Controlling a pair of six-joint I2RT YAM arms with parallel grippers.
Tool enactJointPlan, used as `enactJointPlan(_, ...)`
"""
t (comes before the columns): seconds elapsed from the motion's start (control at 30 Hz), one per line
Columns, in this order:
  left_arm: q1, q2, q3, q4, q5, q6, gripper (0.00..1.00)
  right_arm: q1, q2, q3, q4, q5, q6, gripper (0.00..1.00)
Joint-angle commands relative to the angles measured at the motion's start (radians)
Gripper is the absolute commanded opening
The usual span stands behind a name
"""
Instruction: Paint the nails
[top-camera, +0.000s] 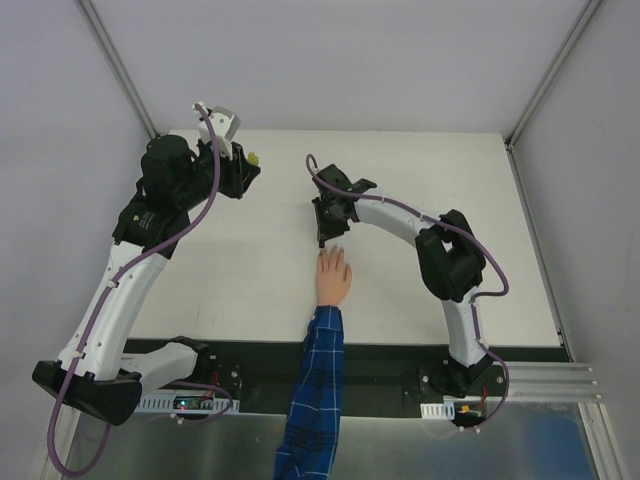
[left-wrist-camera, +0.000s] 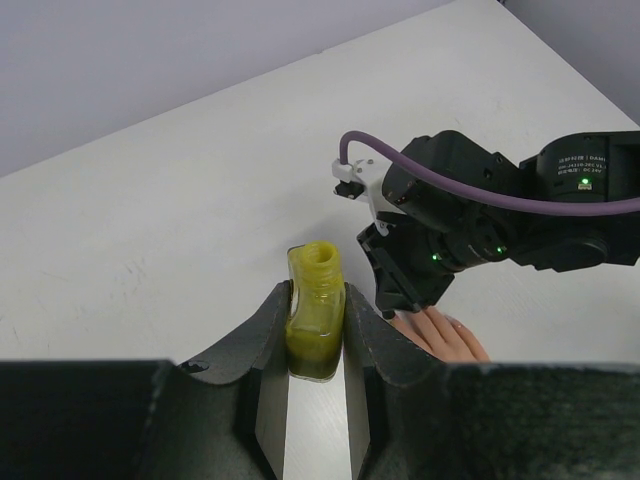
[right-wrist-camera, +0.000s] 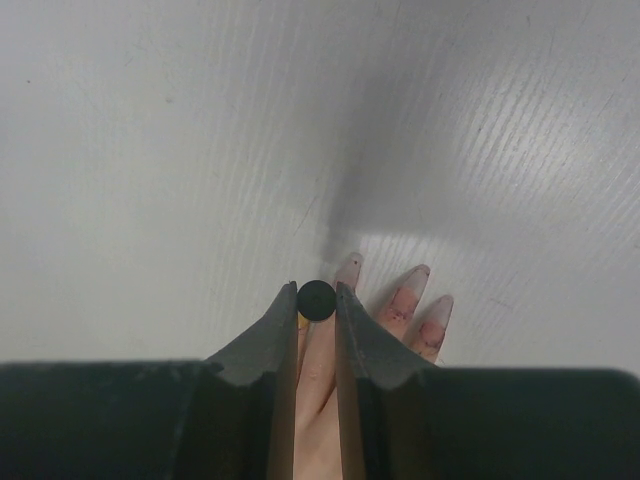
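The peach mannequin hand (top-camera: 333, 277) with a blue plaid sleeve (top-camera: 313, 390) lies palm down at the table's near middle. My right gripper (top-camera: 324, 236) hovers over its fingertips, shut on the black round brush cap (right-wrist-camera: 317, 301). In the right wrist view the pale nails (right-wrist-camera: 417, 273) show beside and beyond the jaws, with reddish smudges on the fingers. A bit of yellow (right-wrist-camera: 303, 321) shows under the cap. My left gripper (top-camera: 243, 166) is at the far left, shut on the uncapped bottle of yellow polish (left-wrist-camera: 317, 268), which is held up in the air above the table.
The white table (top-camera: 240, 280) ends at grey walls behind and on both sides. The right arm (left-wrist-camera: 480, 215) shows in the left wrist view above the hand (left-wrist-camera: 445, 338). A black base strip (top-camera: 380, 355) runs along the near edge.
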Motion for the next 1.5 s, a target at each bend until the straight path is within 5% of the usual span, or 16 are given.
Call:
enactJointPlan(0.0, 0.013, -0.032, -0.003, 0.014, 0.015, -0.004, 0.0, 0.013, -0.065, -0.008, -0.013, -0.01, 0.02, 0.0)
enactJointPlan(1.47, 0.013, -0.032, -0.011, 0.016, 0.017, -0.004, 0.0, 0.017, -0.078, -0.004, 0.003, -0.047, 0.019, 0.0)
